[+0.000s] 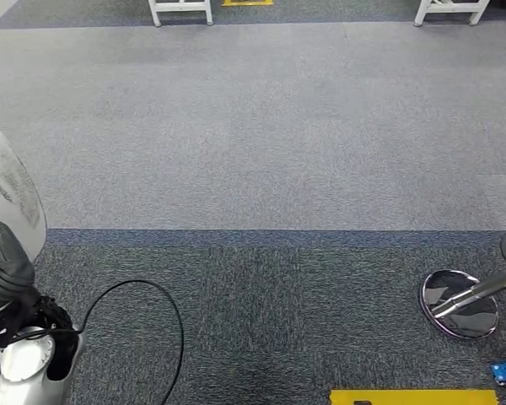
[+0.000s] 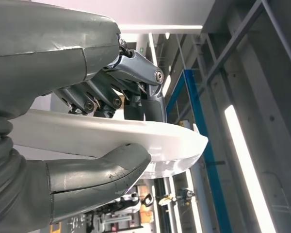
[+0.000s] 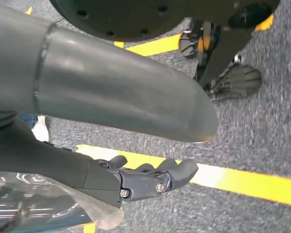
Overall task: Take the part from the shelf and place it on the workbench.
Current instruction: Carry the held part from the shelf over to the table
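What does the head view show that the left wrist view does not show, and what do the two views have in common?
The head view alone has the grey carpet floor, a black cable looping on it, a round chrome base and white furniture legs at the far edge. The left wrist view alone has the left hand close up, thumb under and fingers over the part, with ceiling lights and a blue beam behind. Both views have the white part held on the robot's left side.
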